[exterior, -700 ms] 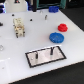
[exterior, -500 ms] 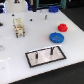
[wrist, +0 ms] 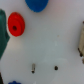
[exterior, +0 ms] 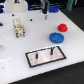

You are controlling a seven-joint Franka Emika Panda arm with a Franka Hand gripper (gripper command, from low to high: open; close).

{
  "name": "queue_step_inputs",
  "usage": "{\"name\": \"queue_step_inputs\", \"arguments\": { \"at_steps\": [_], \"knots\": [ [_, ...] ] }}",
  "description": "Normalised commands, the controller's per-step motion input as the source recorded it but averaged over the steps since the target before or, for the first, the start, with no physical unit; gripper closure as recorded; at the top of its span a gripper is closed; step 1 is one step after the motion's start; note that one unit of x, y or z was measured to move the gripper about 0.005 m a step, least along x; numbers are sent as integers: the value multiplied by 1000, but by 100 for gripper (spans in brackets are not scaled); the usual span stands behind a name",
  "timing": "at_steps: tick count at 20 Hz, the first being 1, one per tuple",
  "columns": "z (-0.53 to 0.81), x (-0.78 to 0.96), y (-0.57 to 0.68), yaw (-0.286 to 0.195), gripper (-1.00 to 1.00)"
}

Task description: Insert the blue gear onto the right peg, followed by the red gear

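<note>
In the exterior view the blue gear (exterior: 56,36) lies flat on the white table, with the smaller red gear (exterior: 62,27) just behind it. In front of them is the black-bordered white plate (exterior: 30,58) with two dark upright pins; the right peg (exterior: 52,50) is the one toward the exterior view's right. My gripper (exterior: 46,16) hangs above the table behind the gears, apart from both, and is too small to read as open or shut. The wrist view shows the red gear (wrist: 16,23) and part of the blue gear (wrist: 36,4), but no fingers.
A small wooden figure (exterior: 18,26) stands at the back on the exterior view's left, and shows at the wrist picture's edge (wrist: 81,42). Small dark bits (wrist: 33,66) lie on the table. Coloured clutter lines the far edge (exterior: 30,2).
</note>
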Motion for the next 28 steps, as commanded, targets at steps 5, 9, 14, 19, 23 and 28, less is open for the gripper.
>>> {"name": "queue_step_inputs", "arguments": {
  "at_steps": [5, 9, 14, 19, 23, 28],
  "knots": [
    [-545, -77, 183, 0, -100],
    [-539, -11, 70, 0, -100],
    [-519, 0, 61, 0, -100],
    [-501, -39, 55, 0, -100],
    [-503, -82, 0, 0, -100],
    [-337, -289, 0, 0, 100]
  ]
}}
